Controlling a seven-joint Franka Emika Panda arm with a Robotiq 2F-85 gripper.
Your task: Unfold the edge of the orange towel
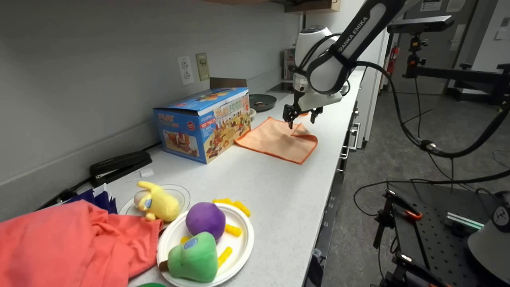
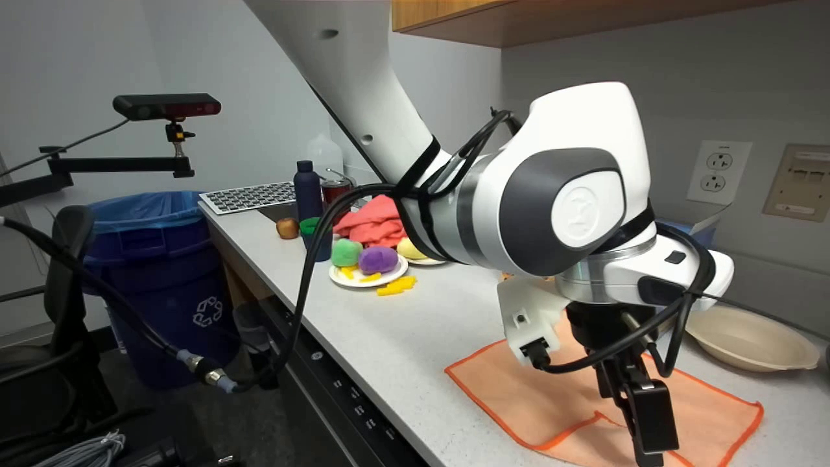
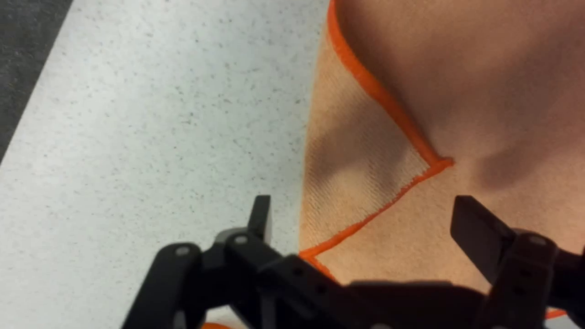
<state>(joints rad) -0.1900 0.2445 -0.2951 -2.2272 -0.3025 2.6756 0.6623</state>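
The orange towel point(image 1: 275, 141) lies on the counter, pale orange with a brighter orange hem. It also shows in an exterior view point(image 2: 532, 395) and in the wrist view point(image 3: 512, 109). One corner is folded inward over it as a flap point(image 3: 352, 155), with its tip resting on the towel. My gripper point(image 1: 302, 122) hangs above the folded side. In the wrist view my gripper point(image 3: 362, 201) is open, its fingers wide apart. One finger is over the bare counter and the other over the towel, with the flap's hem between and ahead of them. Nothing is held.
A blue play food box point(image 1: 199, 123) stands beside the towel near the wall. A dark pan point(image 1: 261, 102) and a beige bowl point(image 2: 752, 337) stand near the wall too. A plate point(image 1: 243, 255) with plush toys and a red cloth point(image 1: 48, 247) lie farther along.
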